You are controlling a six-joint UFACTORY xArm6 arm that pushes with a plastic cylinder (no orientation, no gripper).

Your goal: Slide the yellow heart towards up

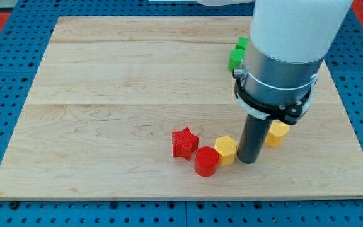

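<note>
Blue pegboard base [5,25] under everything, with a bit of red at the view's top corners. On it a big light wooden board [118,82], filling most of the view.

White and grey arm [288,44] comes down from the view's top right and covers part of the board's right side. A black ring clamp sits under the grey section, and the dark rod [252,135] goes straight down from it. No claw on this rig, just the rod, so nothing opens or shuts and nothing is held.

My tip [249,161] rests on the board at the lower centre-right. It is just beside the right edge of one yellow block [226,149], touching or nearly so; I cannot tell which.

Green block [237,55] near the view's top right, partly hidden behind the arm, shape unclear.

Red star [184,142] left of centre at the bottom. Red round block [206,161] just below and right of it, touching or nearly touching both the star and the yellow block by my tip.

Second yellow block [276,133] on the right side of the rod, a little higher in the view, partly covered by the rod and clamp.

Which yellow block is the heart is hard to tell at this size. Both sit low on the board, one either side of my tip.
</note>
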